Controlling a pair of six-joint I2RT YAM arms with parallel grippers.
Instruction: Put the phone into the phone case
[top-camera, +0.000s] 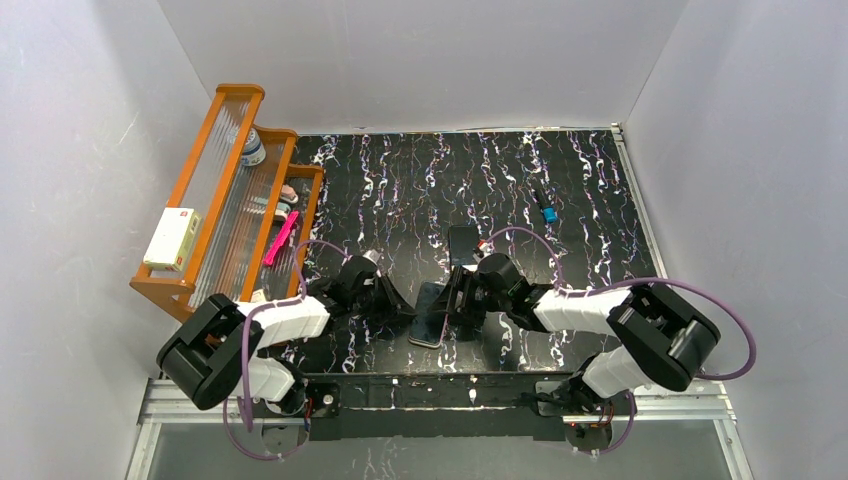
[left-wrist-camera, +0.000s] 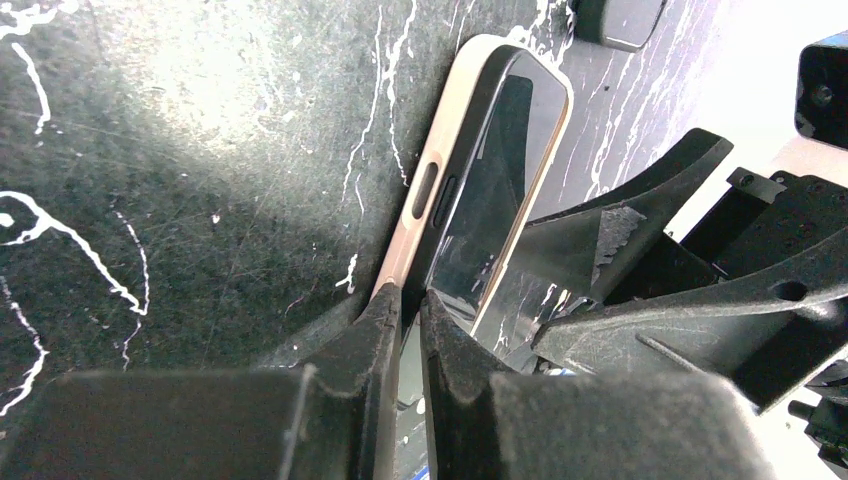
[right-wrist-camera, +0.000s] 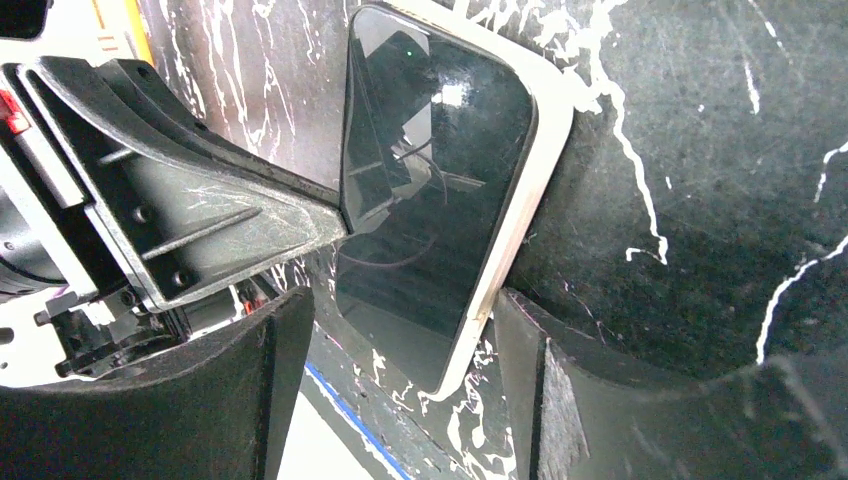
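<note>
The phone (top-camera: 432, 308) lies face up on the black marbled table between both arms, its dark glass (right-wrist-camera: 430, 170) sitting in the pale beige phone case (right-wrist-camera: 545, 140). In the left wrist view the case's long side wall (left-wrist-camera: 425, 190) with its button cutout runs down into my left gripper (left-wrist-camera: 408, 298), which is pinched on that rim near the lower corner. My right gripper (right-wrist-camera: 400, 305) stands open across the phone's near end. Its right finger (right-wrist-camera: 520, 330) touches the case's edge, and its left finger (right-wrist-camera: 285, 340) is apart from it. From above, the left gripper (top-camera: 405, 305) and right gripper (top-camera: 462, 300) flank the phone.
A second flat black slab (top-camera: 463, 243) lies just behind the right gripper. A small blue object (top-camera: 549, 213) sits at the back right. An orange wooden rack (top-camera: 230, 200) on the left holds a box (top-camera: 172, 239), a pink item (top-camera: 280, 238) and a bottle (top-camera: 253, 148). White walls enclose the table.
</note>
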